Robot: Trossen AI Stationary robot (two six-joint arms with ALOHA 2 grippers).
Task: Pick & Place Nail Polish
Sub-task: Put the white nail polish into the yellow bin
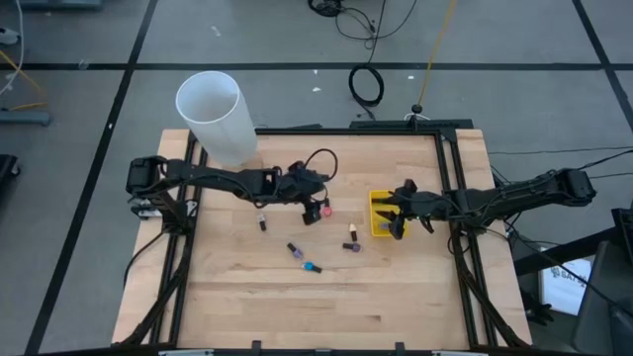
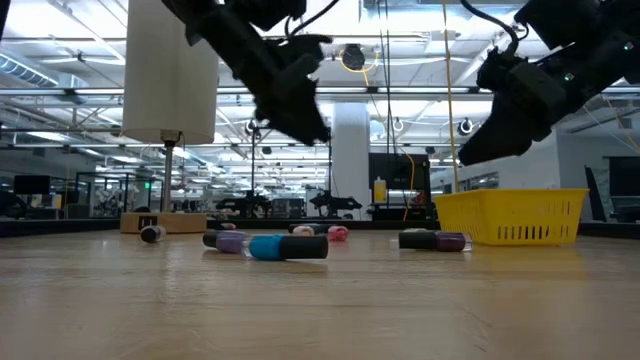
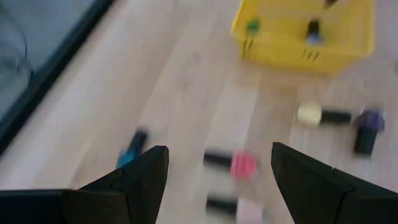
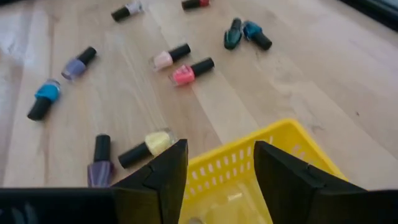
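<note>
1. We see the left gripper [image 1: 315, 203] hanging above the pale wooden counter [image 1: 297, 307], over a cluster of small nail polish bottles; its fingers [image 3: 146, 177] stand wide apart with nothing between them.
2. Under it lie a red bottle with a dark cap [image 3: 233, 163] and, just beside that, a pink bottle [image 3: 236, 208].
3. The right gripper [image 1: 399, 213] hovers above the yellow square plastic-mesh bin [image 4: 249, 165], its fingers [image 4: 165, 171] parted and empty.
4. Two small bottles already lie inside the bin, seen in the left wrist view.
5. More bottles lie scattered on the counter: a pale yellow one [image 4: 146, 148] and a purple one [image 4: 99, 163] near the bin, a blue one [image 2: 287, 247] nearer the counter's front.
6. A tall white cylinder [image 1: 213, 114] stands at the far left corner.
</note>
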